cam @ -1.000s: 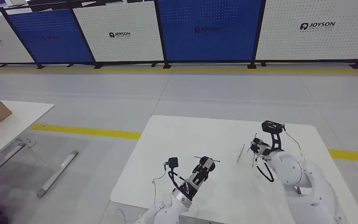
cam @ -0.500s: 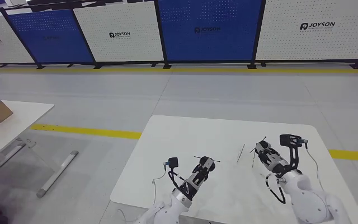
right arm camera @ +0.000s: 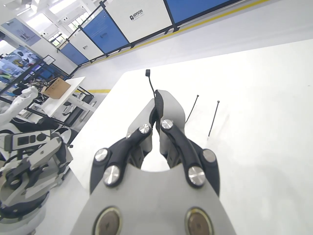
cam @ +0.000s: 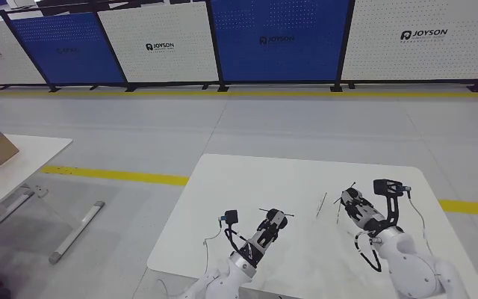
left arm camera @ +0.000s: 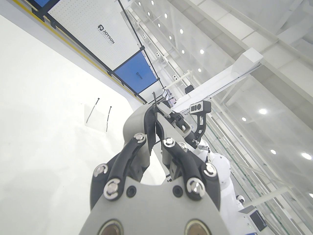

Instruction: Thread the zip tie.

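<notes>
Zip tie (right arm camera: 149,80) sat pinched in my right tool (right arm camera: 156,99), fingers closed flat on the strap, head end poking out past the tips, held above the worktop (cam: 246,187). My left tool (cam: 275,217) was closed too, clamping a second tie (cam: 288,214) crosswise, well apart from the right tool. A spare tie (right arm camera: 192,110) and another spare (right arm camera: 214,118) lay side by side on the worktop near the right tool. I judged the strap light, thin, springy and slick, so it would bend and wander if held far back. Best hold looked to be close behind the tail tip on one side and right by the head on the other, squeezed firmly, so the tip meets the slot without flexing.
</notes>
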`<action>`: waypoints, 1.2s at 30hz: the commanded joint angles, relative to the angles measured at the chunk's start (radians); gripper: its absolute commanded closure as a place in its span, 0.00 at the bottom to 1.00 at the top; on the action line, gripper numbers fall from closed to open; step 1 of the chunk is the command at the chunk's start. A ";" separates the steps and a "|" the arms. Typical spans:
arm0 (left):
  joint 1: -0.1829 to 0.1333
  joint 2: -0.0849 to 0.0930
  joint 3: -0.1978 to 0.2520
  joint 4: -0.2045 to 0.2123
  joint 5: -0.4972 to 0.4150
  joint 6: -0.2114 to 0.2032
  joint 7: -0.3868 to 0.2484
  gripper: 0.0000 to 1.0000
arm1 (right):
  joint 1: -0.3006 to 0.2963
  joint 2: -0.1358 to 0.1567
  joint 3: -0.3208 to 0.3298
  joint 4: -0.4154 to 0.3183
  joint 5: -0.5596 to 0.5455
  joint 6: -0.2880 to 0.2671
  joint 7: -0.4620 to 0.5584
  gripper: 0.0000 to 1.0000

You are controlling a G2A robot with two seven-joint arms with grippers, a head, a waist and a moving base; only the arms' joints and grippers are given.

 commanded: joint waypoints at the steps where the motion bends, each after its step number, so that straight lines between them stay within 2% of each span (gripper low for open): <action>1: 0.000 0.000 0.000 0.000 0.000 0.000 0.000 1.00 | 0.000 0.000 0.000 0.000 0.000 0.000 0.000 1.00; 16: 0.000 0.000 0.000 0.000 0.000 0.000 0.000 1.00 | -0.004 0.000 -0.003 0.002 0.000 -0.002 -0.010 1.00; 19: 0.000 0.000 0.000 0.000 0.000 0.000 0.000 1.00 | -0.034 -0.003 -0.031 -0.012 -0.046 -0.031 -0.134 1.00; 21: 0.000 0.000 0.000 0.000 0.000 0.000 0.000 1.00 | -0.067 -0.009 -0.051 -0.014 -0.012 -0.047 -0.247 1.00; 25: 0.000 0.000 0.000 0.000 0.000 0.000 0.000 1.00 | -0.100 -0.017 -0.075 0.004 0.030 -0.075 -0.373 1.00; 27: 0.000 0.000 0.000 0.000 0.000 0.000 0.000 1.00 | -0.113 -0.021 -0.093 0.020 0.080 -0.089 -0.403 1.00; 36: 0.000 0.000 0.000 0.000 0.000 0.000 0.000 1.00 | -0.113 -0.021 -0.093 0.020 0.080 -0.089 -0.403 1.00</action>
